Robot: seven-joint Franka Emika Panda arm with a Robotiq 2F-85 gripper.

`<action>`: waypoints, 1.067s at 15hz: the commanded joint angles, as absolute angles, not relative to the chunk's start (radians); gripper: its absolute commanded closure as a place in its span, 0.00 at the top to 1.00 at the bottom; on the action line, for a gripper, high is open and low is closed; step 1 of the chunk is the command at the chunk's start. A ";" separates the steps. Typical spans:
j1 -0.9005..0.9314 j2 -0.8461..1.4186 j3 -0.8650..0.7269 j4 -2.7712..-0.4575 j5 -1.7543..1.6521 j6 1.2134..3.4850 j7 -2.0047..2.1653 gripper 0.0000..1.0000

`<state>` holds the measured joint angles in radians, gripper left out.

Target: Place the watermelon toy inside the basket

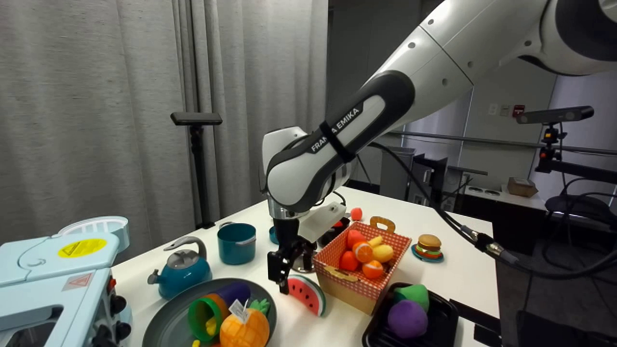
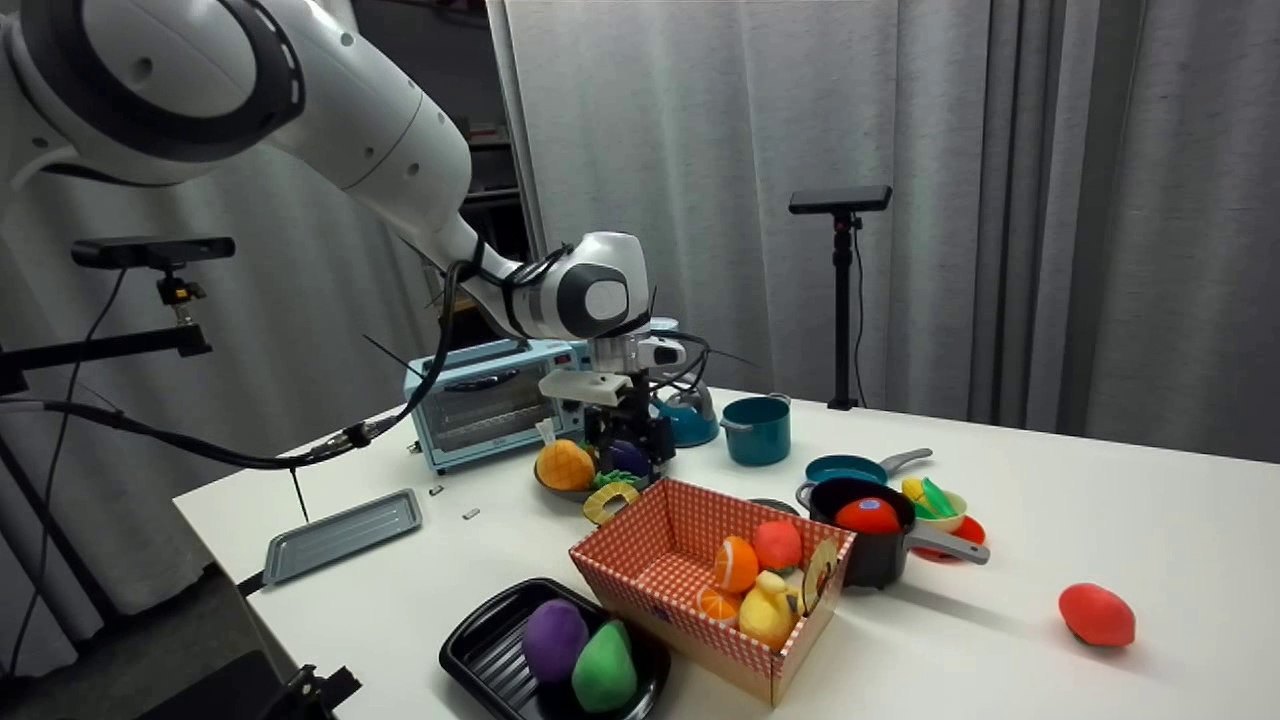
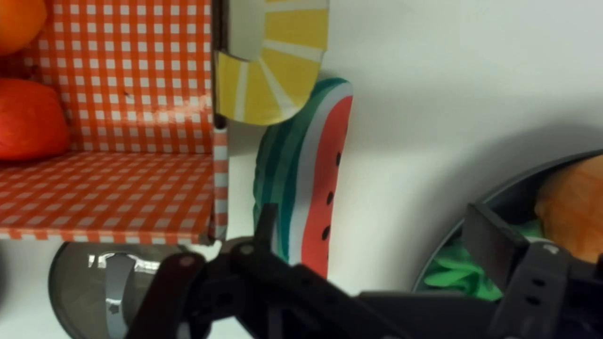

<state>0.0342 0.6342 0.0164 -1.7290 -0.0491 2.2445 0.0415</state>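
Observation:
The watermelon toy (image 1: 307,295), a red-faced slice with a green rind, stands on the white table against the near side of the basket (image 1: 344,289). In the wrist view the watermelon toy (image 3: 322,183) lies beside the basket (image 3: 136,94), partly under its yellow handle. The basket has red checked lining and holds several toy fruits at one end. In an exterior view the basket (image 2: 690,645) hides the watermelon toy. My gripper (image 3: 374,214) is open and empty. Its left finger overlaps the rind in the wrist view; contact cannot be told. The gripper (image 1: 284,272) is well above the table.
A dark plate (image 1: 161,318) with a pineapple toy (image 1: 246,330) lies beside the gripper. A black tray (image 1: 448,323) with purple and green toys is by the basket. A pot lid (image 3: 80,282), black pot (image 2: 875,555), teal pot (image 1: 236,246) and kettle (image 1: 185,272) stand nearby.

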 commanded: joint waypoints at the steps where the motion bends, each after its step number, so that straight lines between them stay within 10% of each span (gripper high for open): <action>1: 0.063 0.692 -0.010 -1.677 -0.087 2.170 0.056 1.00; 7: 0.085 0.702 -0.061 -1.688 -0.192 2.159 0.082 1.00; 9: 0.084 0.709 -0.062 -1.691 -0.202 2.184 0.092 0.73; 16: 0.059 0.689 -0.052 -1.704 -0.176 2.221 0.087 0.28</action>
